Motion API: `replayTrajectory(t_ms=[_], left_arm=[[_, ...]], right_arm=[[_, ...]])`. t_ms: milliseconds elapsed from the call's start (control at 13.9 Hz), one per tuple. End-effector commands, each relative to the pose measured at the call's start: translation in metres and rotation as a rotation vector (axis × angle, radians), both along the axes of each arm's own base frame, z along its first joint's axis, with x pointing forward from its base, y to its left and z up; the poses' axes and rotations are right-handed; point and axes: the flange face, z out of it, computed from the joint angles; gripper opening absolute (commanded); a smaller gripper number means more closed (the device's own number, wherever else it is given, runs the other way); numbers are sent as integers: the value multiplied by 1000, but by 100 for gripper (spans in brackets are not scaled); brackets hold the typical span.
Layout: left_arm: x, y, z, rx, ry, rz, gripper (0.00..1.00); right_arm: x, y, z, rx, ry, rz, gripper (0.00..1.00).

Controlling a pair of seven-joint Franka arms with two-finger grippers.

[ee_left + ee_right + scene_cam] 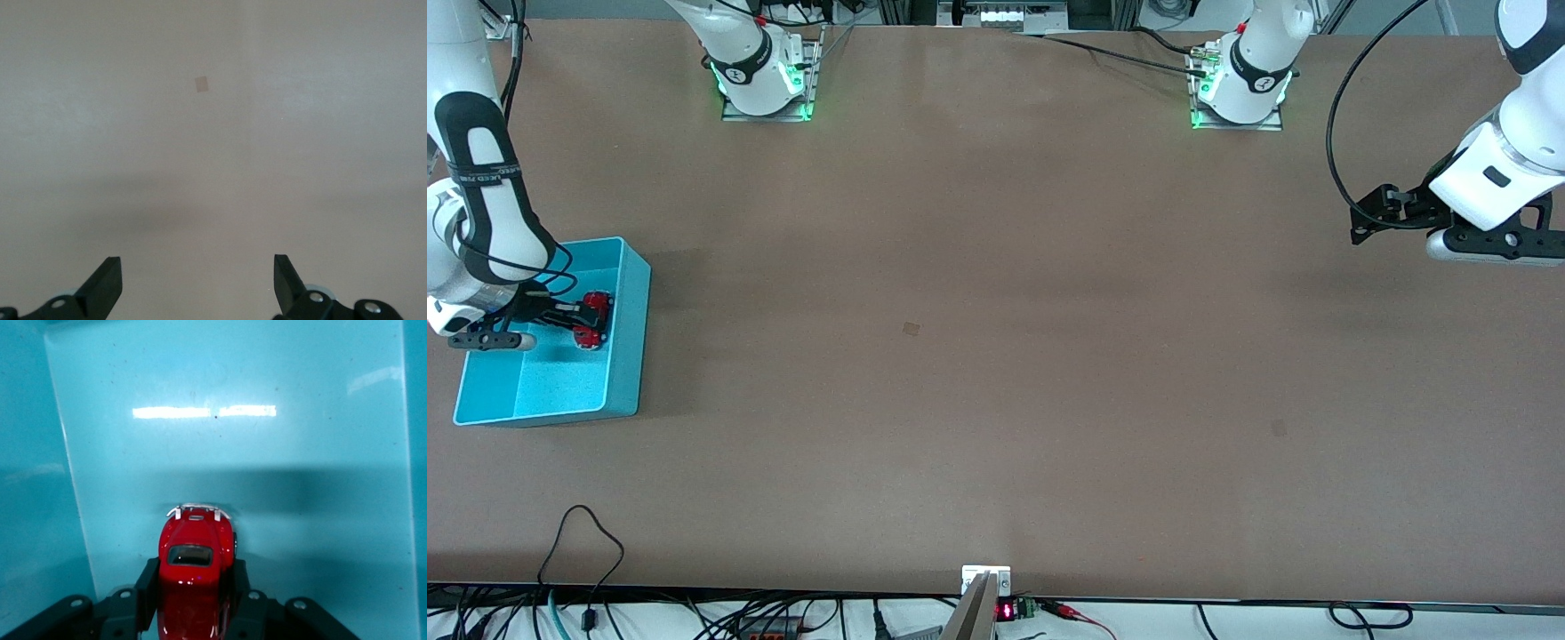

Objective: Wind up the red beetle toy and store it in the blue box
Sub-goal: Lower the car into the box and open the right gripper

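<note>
My right gripper [192, 600] has its jaws clamped on the sides of the red beetle toy [193, 567], whose rounded roof and small window show between the two black fingers [148, 590]. The toy's pale silvery end points at a wall of the blue box [227, 440], well short of it, and a strip of reflected light lies across the box's floor. I cannot tell whether the wheels touch the floor of the box.

From the front camera, the blue box [627, 347] sits on the table [996, 356] at the right arm's end. My right gripper [591, 322] reaches into it over the rim, and the red beetle toy [593, 320] shows inside the box, near the wall that faces the middle of the table.

A small darker square patch [911, 329] marks the table near its middle, well apart from the box.

My left gripper [1371, 216] waits in the air over bare table at the left arm's end, its jaws apart. In its own wrist view, the two black fingertips [103, 283] stand wide with nothing between them, and the same patch [201, 84] shows on the table.
</note>
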Motion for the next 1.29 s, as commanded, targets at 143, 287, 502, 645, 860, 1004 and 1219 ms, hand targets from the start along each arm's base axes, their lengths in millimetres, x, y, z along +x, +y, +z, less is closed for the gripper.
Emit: replayTrajectory(t_ms=[143,287,502,645,860,1004,1219], left_arm=[[4,-2,6,-8,2,-23,100],[4,-2,6,-8,3,-23,100],[4,-2,6,-8,2,-23,100],[4,-2,6,-8,2,-23,100],[5,-4,7,-8,-1,-26,100],[4,-4,8,-8,-3,-26,100],[5,-5,8,-7,-5,-29,100]], right_arm=[[2,-5,-18,-16,-21,-32,48],[5,-3,-9,11,-47,-62,100],[16,7,34,50,-78,-59,100],[31,18,71,83,-85,-46,100],[51,32,119,93,-117,-2,100],[58,48,153,64,-151,44,100],[63,80,211,51,-118,37,100]])
